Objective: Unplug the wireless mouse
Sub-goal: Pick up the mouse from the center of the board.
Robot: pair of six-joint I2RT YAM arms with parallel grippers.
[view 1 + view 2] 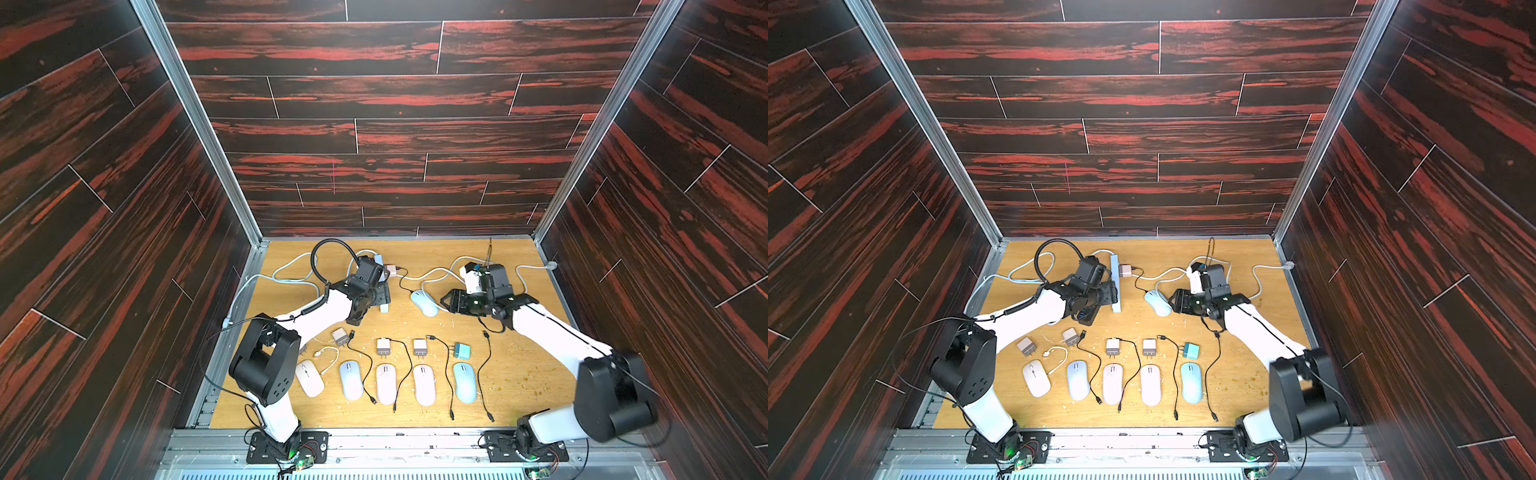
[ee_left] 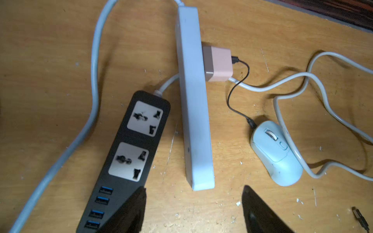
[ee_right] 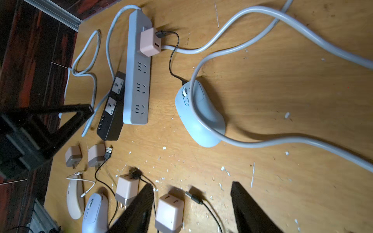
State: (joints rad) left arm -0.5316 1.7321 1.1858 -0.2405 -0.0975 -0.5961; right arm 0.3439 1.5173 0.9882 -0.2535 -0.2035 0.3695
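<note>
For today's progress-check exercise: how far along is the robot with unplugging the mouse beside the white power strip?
Not done yet; five other mice lie unplugged in a row. In hand: nothing; left gripper and right gripper are open, empty. Left: the black cable joins this mouse to the pink charger in the white power strip.

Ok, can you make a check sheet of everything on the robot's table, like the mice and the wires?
Surface: wooden table, sprinkled with pale crumbs.
Job's things: blue mouse; black cable plugged into its front, running to the pink charger in the white power strip.
Clutter: five spare mice in a row, loose chargers, black power strip.
Grippers: left tool open, near the white strip's end; right tool open, holding nothing.
Cables: thick grey cord lies across the blue mouse; loose black cables between the spare mice.
Surroundings: dark red wood-look walls, metal frame.
</note>
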